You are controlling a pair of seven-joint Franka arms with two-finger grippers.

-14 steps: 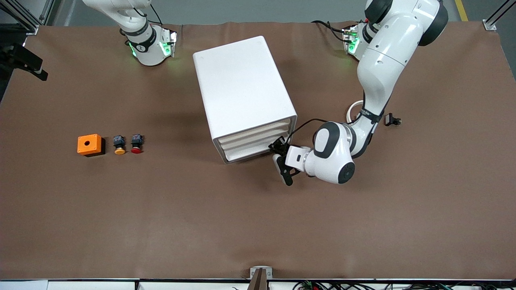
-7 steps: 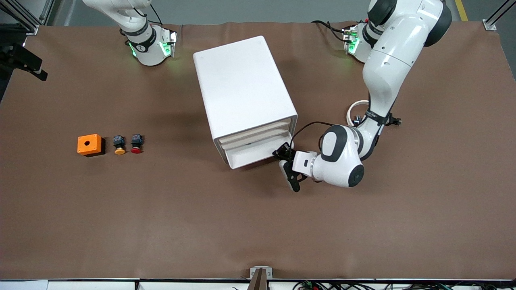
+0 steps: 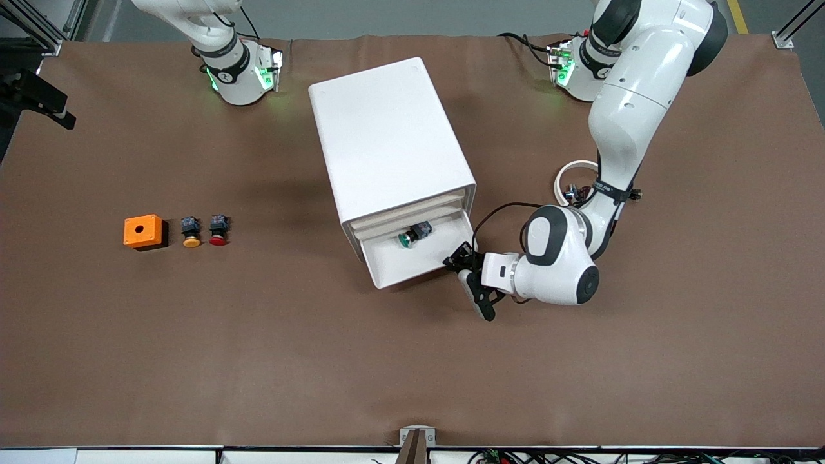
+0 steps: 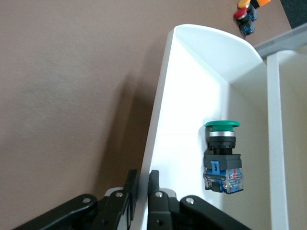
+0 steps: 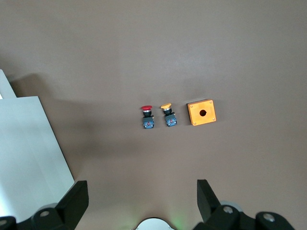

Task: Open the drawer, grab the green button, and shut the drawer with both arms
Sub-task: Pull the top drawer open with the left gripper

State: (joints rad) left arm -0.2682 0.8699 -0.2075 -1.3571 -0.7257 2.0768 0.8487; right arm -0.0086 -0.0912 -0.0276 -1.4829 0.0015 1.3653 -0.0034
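**Pulling the lowest drawer clear for the pick**

Pulling on the drawer (image 3: pixel 412 261) is the step in hand: it stands partly out of the cabinet (image 3: pixel 387 138), near the middle of the desk (image 3: pixel 412 361), with its front wall toward the desk's near edge. The green button (image 3: pixel 413 234) lies on its side on the drawer floor, close under the middle drawer's front and only just uncovered.

Your left claw (image 3: pixel 465 267) is clamped tight on the drawer's front wall at the corner toward the left arm's end, one finger (image 4: pixel 160 203) inside the wall and one outside. Because the grip is at a corner, I'd judge the drawer could skew or drag the cabinet along; pull straight along the drawer's own line, level and slow, until there is free room above the button.

Your right claw (image 5: pixel 139 201) hangs high with its fingers spread wide and nothing in them, over the desk's right-arm end, where the orange box (image 3: pixel 142 231), yellow button (image 3: pixel 191 231) and red button (image 3: pixel 218 230) sit in a row. That arm waits; bring it in only once the opening is roomy.
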